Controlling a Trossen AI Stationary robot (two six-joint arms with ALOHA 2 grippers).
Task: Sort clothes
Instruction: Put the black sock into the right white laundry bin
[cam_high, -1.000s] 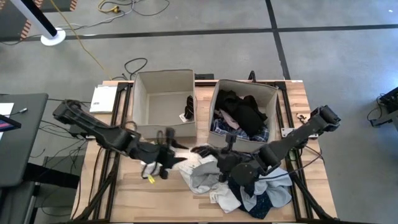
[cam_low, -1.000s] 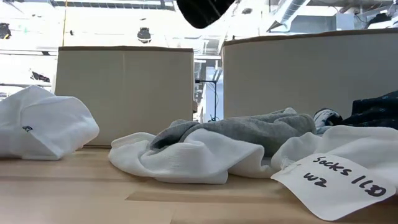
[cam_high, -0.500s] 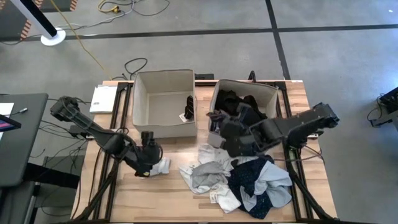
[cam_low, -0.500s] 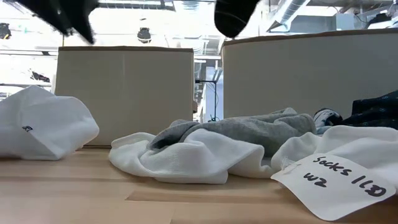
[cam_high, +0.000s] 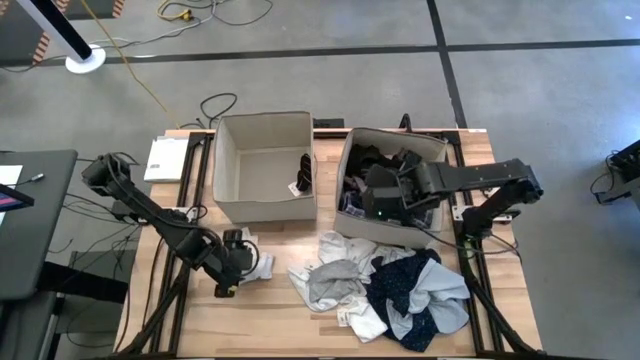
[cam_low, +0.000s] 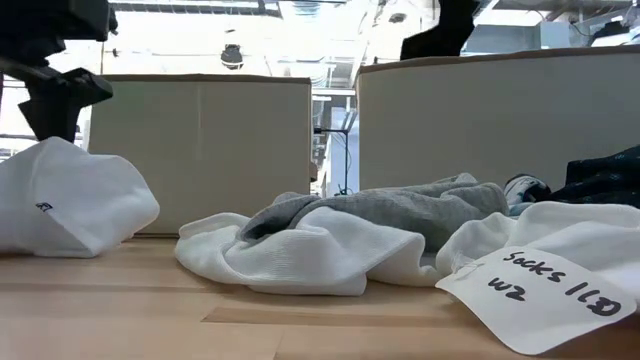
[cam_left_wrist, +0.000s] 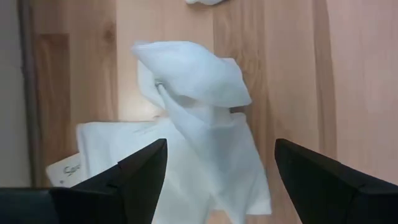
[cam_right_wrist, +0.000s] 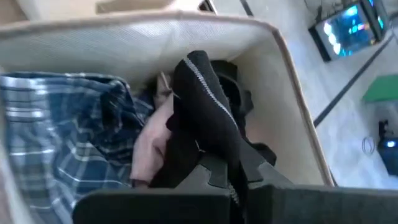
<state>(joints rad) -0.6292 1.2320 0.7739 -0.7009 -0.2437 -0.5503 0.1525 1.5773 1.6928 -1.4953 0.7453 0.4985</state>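
Note:
A crumpled white garment (cam_left_wrist: 193, 112) lies on the table's near left, also in the high view (cam_high: 258, 266) and the low view (cam_low: 60, 200). My left gripper (cam_left_wrist: 217, 158) hangs open just above it, one finger on either side, slanting down. My right gripper (cam_high: 372, 200) is over the right beige box (cam_high: 385, 232), shut on a black garment (cam_right_wrist: 205, 106). A blue plaid garment (cam_right_wrist: 68, 130) and a pink one (cam_right_wrist: 152, 149) lie in that box. Grey and white clothes (cam_high: 325, 280), a navy dotted one (cam_high: 405, 285) and a light blue one (cam_high: 440, 300) lie heaped at the near right. My right gripper pinches a bunched part of the black garment (cam_right_wrist: 214, 155) between its two shut fingers, which slant down from the table's right. The garment is clear of the table, and its free end (cam_right_wrist: 189, 65) reaches over the clothes in the box. Whether it rests on them I cannot tell.
The left beige box (cam_high: 265, 208) holds one dark item (cam_high: 303, 172) by its right wall. A paper label with handwriting (cam_low: 545, 290) lies on the white cloth near the front. Bare wood shows along the near edge left of the heap.
My left gripper has come down and toward the table's left over the white garment, rolling as it went. My right gripper has carried the black garment from the near-right heap toward the far edge, over the right box.

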